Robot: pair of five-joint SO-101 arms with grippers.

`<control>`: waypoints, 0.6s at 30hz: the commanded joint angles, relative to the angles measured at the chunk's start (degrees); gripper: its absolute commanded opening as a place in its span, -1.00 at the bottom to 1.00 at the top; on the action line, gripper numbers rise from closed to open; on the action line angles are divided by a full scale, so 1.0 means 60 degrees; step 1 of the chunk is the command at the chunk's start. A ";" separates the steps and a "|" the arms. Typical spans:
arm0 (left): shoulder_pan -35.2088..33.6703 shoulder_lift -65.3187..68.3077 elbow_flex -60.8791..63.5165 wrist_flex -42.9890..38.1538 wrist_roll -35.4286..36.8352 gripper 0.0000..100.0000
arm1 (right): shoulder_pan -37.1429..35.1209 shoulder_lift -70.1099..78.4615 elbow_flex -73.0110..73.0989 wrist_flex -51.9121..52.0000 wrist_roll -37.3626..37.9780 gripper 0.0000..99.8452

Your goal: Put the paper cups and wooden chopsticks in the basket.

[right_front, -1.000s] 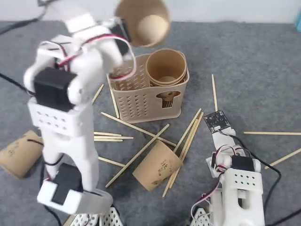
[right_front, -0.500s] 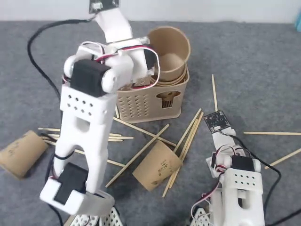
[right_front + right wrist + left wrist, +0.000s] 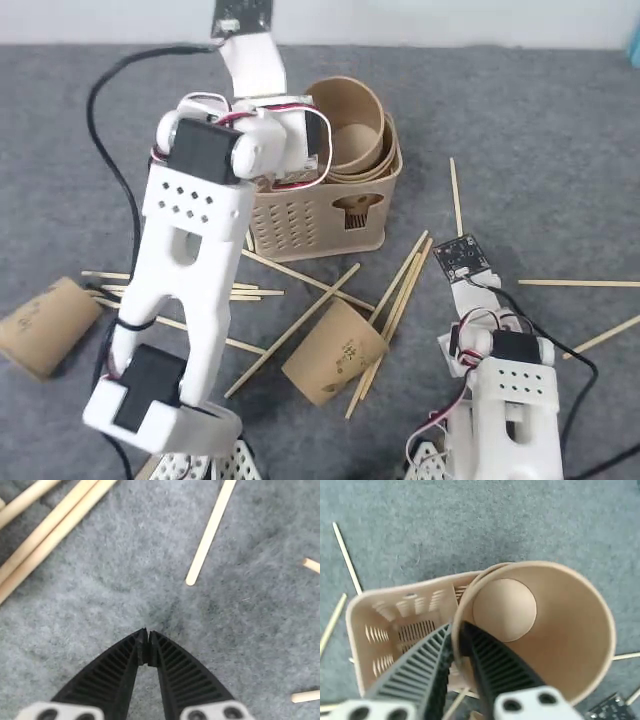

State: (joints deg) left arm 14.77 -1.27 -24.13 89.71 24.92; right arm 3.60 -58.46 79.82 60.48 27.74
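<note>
A beige slotted basket (image 3: 318, 218) stands upright on the grey worktop (image 3: 560, 130). Brown paper cups are nested mouth-up in the half of it on the right of the high view. The top cup (image 3: 348, 125) sits slightly askew in the stack, its rim pinched by the left gripper (image 3: 457, 630). Two more cups lie on their sides: one (image 3: 335, 350) in front of the basket, another (image 3: 45, 325) far off to the left. Wooden chopsticks (image 3: 300, 322) lie scattered flat, several touching the nearer fallen cup.
</note>
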 commanded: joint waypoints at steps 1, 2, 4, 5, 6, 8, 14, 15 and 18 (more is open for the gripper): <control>-0.0059 -0.0220 -0.0125 -0.0176 -0.0366 -0.56 | 0.0125 -0.0198 -0.0088 0.0051 0.0190 -0.99; -0.0073 -0.0322 -0.0271 -0.0059 -0.0366 -0.48 | 0.0125 -0.0198 -0.0088 0.0051 0.0190 -0.99; -0.0103 -0.0527 -0.0520 0.0029 -0.0366 -0.38 | 0.0125 -0.0198 -0.0088 0.0051 0.0190 -0.99; -0.0103 -0.0674 -0.0667 0.0029 -0.0366 -0.38 | 0.0125 -0.0198 -0.0088 0.0051 0.0190 -0.99; -0.0103 -0.0850 -0.0813 0.0029 -0.0366 -0.38 | 0.0125 -0.0198 -0.0088 0.0051 0.0190 -0.99; -0.0044 -0.1245 -0.1004 0.0059 -0.0381 -0.39 | 0.0125 -0.0198 -0.0088 0.0051 0.0190 -0.99; 0.0557 -0.2022 0.0022 -0.0220 -0.0469 -0.39 | 0.0125 -0.0198 -0.0088 0.0051 0.0190 -0.99; 0.0645 -0.2051 0.0476 -0.0484 -0.0527 -0.39 | 0.0125 -0.0198 -0.0088 0.0051 0.0190 -0.99; 0.0996 -0.2110 0.1897 -0.1729 -0.0850 -0.39 | 0.0125 -0.0198 -0.0088 0.0051 0.0190 -0.99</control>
State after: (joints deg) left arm 18.11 -11.47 -20.97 87.60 21.93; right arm 3.60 -58.46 79.82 60.48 27.74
